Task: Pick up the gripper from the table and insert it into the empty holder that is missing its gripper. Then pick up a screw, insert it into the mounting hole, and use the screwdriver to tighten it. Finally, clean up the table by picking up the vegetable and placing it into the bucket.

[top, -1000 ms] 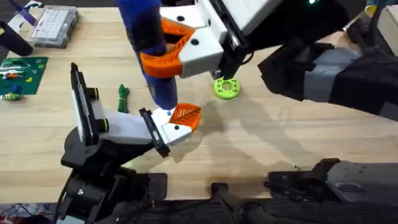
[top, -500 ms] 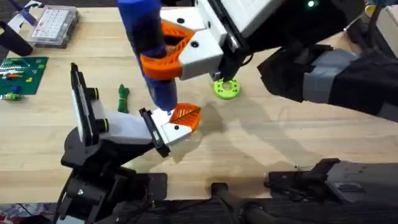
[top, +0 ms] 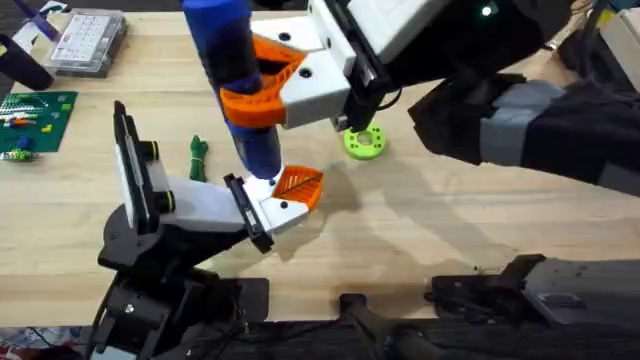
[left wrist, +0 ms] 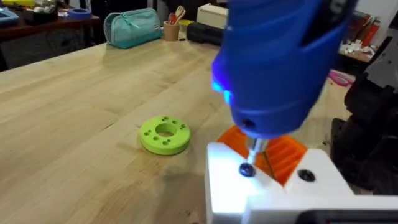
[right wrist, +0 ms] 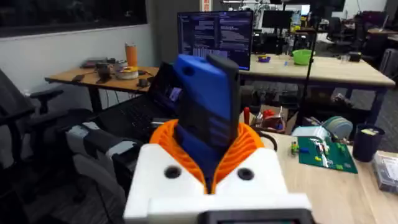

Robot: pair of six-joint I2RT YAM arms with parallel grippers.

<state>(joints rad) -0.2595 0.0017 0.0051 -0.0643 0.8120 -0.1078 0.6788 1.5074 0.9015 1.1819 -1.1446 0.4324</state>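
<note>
Screwdriver (top: 236,75) stands nearly upright, clenched between the orange pads of the right gripper (top: 262,82), its metal tip (left wrist: 254,149) directly above the screw (left wrist: 247,169) seated in the mounted white gripper (top: 284,204). That part sits at the end of the left arm.

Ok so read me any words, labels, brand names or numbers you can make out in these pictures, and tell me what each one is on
Nothing can be read as text.
Monitor in the room behind: lines of light text on a dark screen, too small to read.
Green board on the table: coloured parts, no legible marking.
Clear compartment box: contents blurred, no label visible.
Screwdriver, held by the right gripper: no brand or number visible.
</note>
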